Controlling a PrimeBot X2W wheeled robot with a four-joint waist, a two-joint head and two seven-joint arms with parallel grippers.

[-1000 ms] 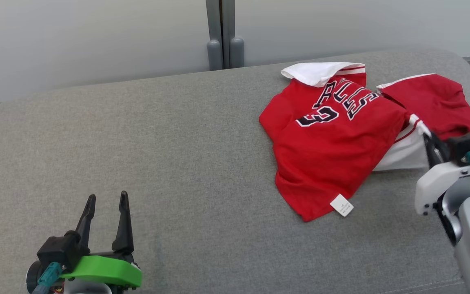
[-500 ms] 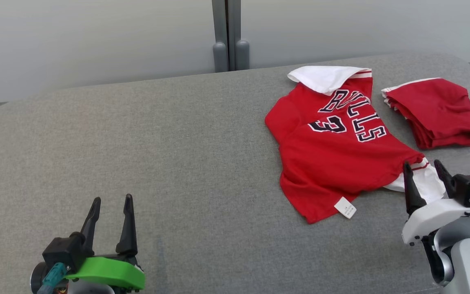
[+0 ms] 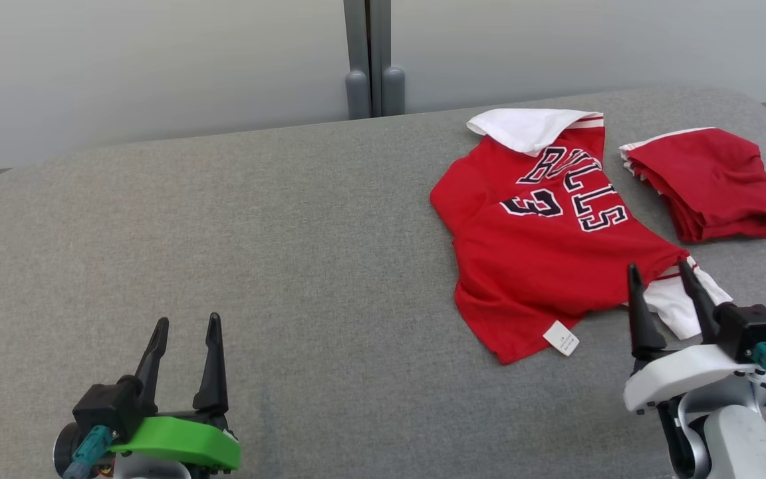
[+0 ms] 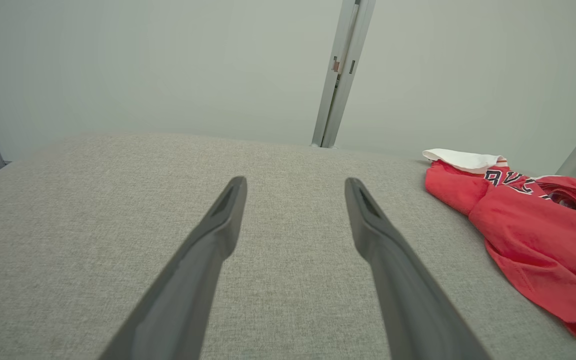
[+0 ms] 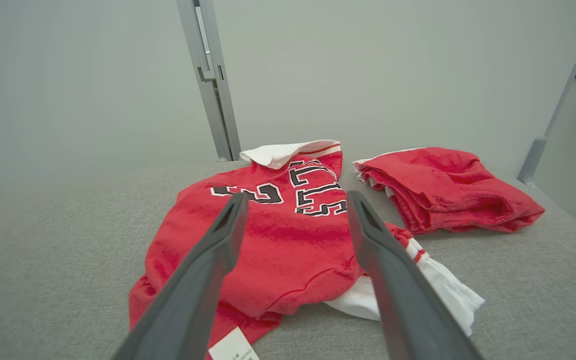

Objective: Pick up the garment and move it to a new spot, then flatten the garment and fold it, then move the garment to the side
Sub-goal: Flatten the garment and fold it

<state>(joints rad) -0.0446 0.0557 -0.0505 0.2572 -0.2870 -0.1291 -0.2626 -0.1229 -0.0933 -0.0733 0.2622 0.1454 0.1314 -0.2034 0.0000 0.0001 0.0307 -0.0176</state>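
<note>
The red jersey [image 3: 542, 266] is lying rumpled on the grey table [image 3: 290, 233] at two o'clock, with a white tag [image 3: 561, 338] at the near hem, black-and-white lettering beyond it and a white flap folding over at the far edge. The right hand [image 3: 659, 266] is hovering at its near white corner, fingers spread and holding nothing. The left hand [image 3: 187, 319] is hovering at seven o'clock, also spread and empty.

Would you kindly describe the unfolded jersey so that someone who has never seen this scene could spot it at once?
On the grey cushioned surface, look at the right half, just beyond the open right hand. The jersey lies there loosely spread, red with white trim. Unlike the plain folded red stack to its right, it bears dark lettering, a number 3 and a white tag.
</note>
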